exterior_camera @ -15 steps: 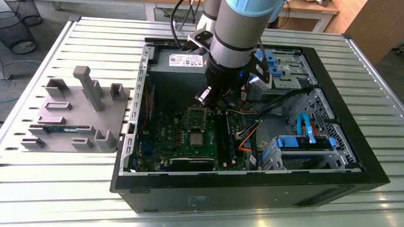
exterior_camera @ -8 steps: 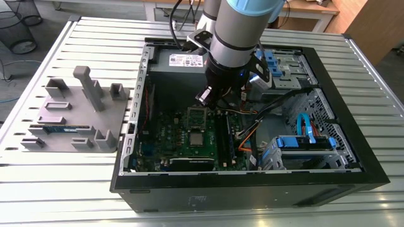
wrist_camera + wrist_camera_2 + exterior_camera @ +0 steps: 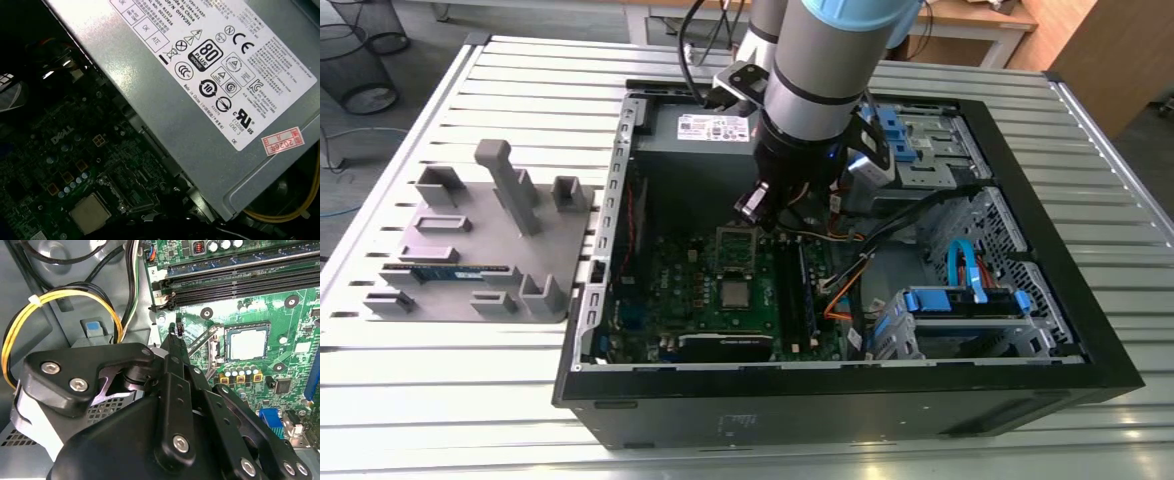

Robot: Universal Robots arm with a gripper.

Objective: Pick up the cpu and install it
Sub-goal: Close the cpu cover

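In the second wrist view the cpu (image 3: 248, 344) lies flat in its socket (image 3: 223, 351) near the middle of the green board (image 3: 295, 320), apparently seated but not yet clamped, its lever (image 3: 200, 338) looking raised, while the tool (image 3: 175, 337) hangs nearby without it, fully shut.

Open case (image 3: 1067, 330), top access. Room straight above cpu (image 3: 736, 293) free. Power supply (image 3: 700, 128) walls one side, memory slots (image 3: 240, 282) close beside. Yellow cables (image 3: 50, 296) & drive cage (image 3: 961, 315) crowd exterior view's right.
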